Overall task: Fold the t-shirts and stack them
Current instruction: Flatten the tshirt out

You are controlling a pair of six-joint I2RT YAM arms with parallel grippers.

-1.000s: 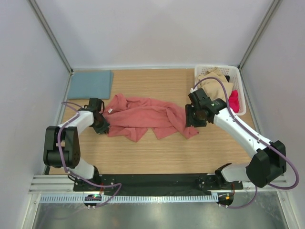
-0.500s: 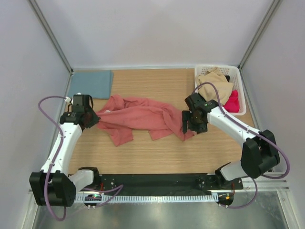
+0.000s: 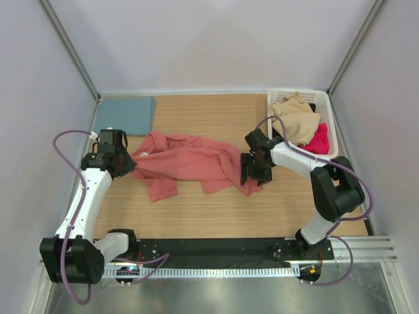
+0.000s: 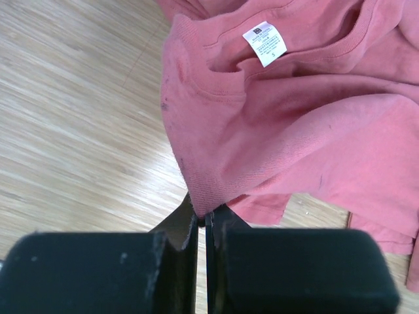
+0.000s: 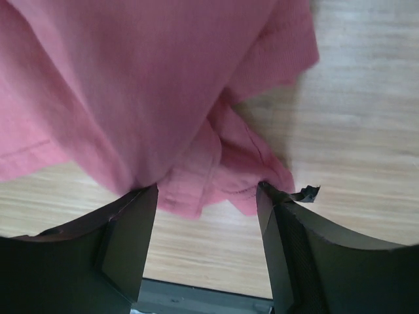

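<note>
A: Red shirt (image 3: pixel 190 160), position?
B: Crumpled across the table (image 3: pixel 196 216). The teal shirt (image 3: pixel 124 116) lies flat at the far left corner.
A: Fingers?
B: Left gripper (image 4: pixel 204 219) is clamped tight on the red hem. Right gripper (image 5: pixel 204 196) is spread wide, with the shirt's other end bunched between its fingers.

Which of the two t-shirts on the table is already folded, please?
The teal-blue t-shirt, folded flat in the far left corner; the salmon-red t-shirt lies crumpled.

T-shirt (image 3: pixel 196 160) centre; folded t-shirt (image 3: pixel 124 116) rear-left; basket (image 3: pixel 331 124) rear-right.
</note>
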